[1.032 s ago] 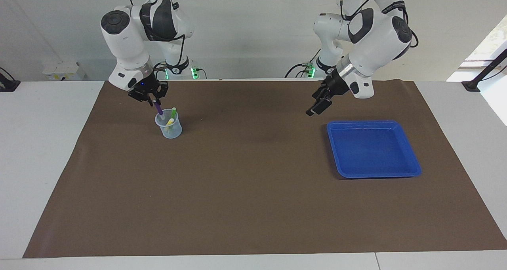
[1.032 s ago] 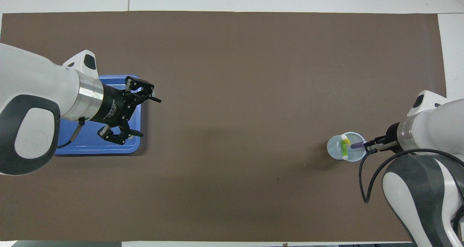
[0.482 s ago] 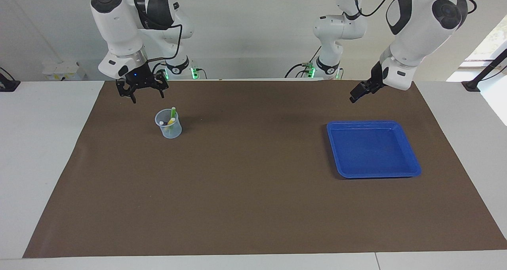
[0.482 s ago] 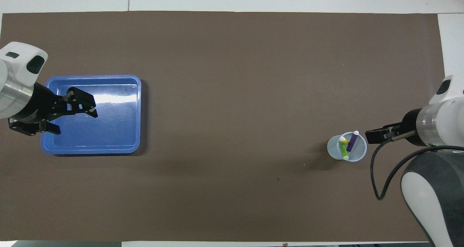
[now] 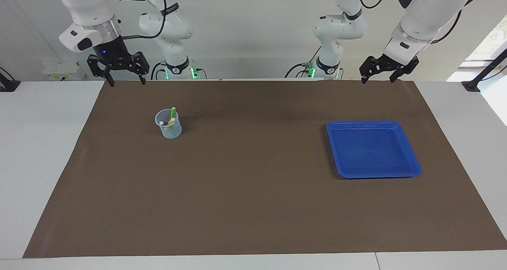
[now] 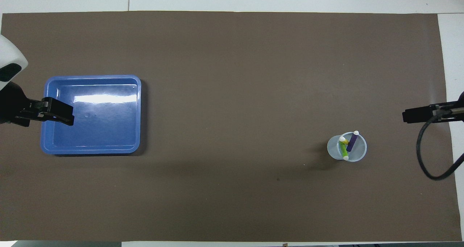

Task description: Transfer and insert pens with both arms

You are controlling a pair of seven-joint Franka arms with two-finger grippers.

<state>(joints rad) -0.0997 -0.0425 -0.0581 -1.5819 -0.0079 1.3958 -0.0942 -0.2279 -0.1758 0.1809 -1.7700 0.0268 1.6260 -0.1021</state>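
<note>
From the facing view, the clear cup [image 5: 168,123] serves as the landmark: it stands upright on the brown mat [image 5: 253,206] toward the right arm's end of the table. The three pens lean inside it, the green pen [image 5: 172,113] poking highest above the rim, the yellow pen [image 5: 170,121] beside it, and only the pale cap of the purple pen [image 5: 161,123] showing. The right gripper [image 5: 123,81] hangs raised over the mat's edge on the robots' side of the cup, pointing straight down from a near-vertical forearm, its two fingers spread wide with nothing between them. The left gripper [image 5: 379,79] hangs over the same edge of the mat, well apart from the cup toward the left arm's end, under a forearm that slants down; its fingers are likewise spread and hold nothing. The blue tray [image 5: 412,169] lies flat on the mat, well apart from the cup toward the left arm's end.

From the overhead view, the cup [image 6: 331,149] shows its open mouth with the green pen [image 6: 343,150], yellow pen [image 6: 347,141] and purple pen [image 6: 351,142] crossed inside. The right gripper [image 6: 417,115] enters at the frame's side near the cup, only one black finger showing. The left gripper [image 6: 58,112] covers the tray's [image 6: 90,150] rim, well apart from the cup.
</note>
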